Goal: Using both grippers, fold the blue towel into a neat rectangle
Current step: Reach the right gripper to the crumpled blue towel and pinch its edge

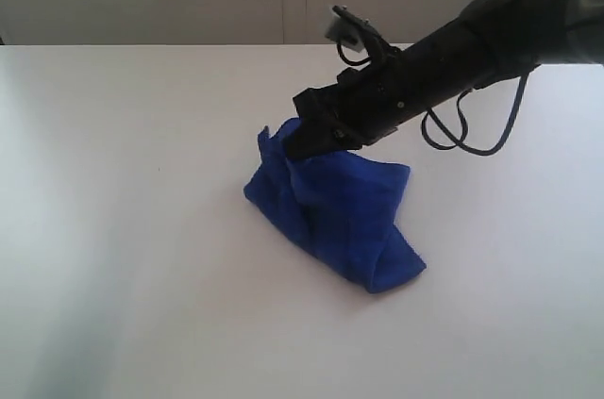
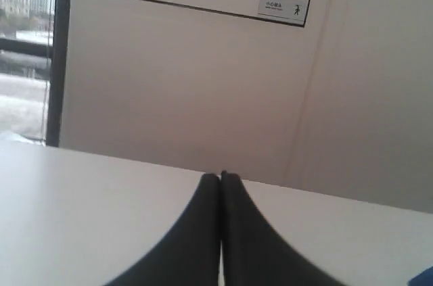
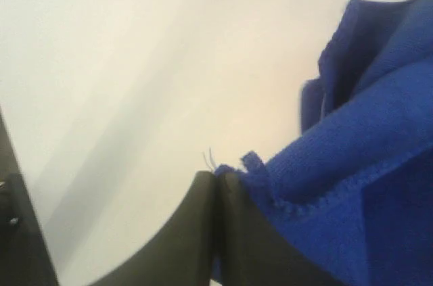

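On the white table (image 1: 113, 229) the blue towel (image 1: 340, 220) sits bunched just right of centre, its eleven-o'clock peak tented up by the right gripper (image 1: 296, 143), jaws closed on a thin bit of hem. That slim bite could slip under a pull; the left gripper (image 2: 221, 178), closed on nothing, gives no second hold, so the heap may just drag.

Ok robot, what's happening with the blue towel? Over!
Right gripper shut on blue towel edge, holding it up. Left gripper shut, empty. Towel bunched, not folded. Nothing blocking.
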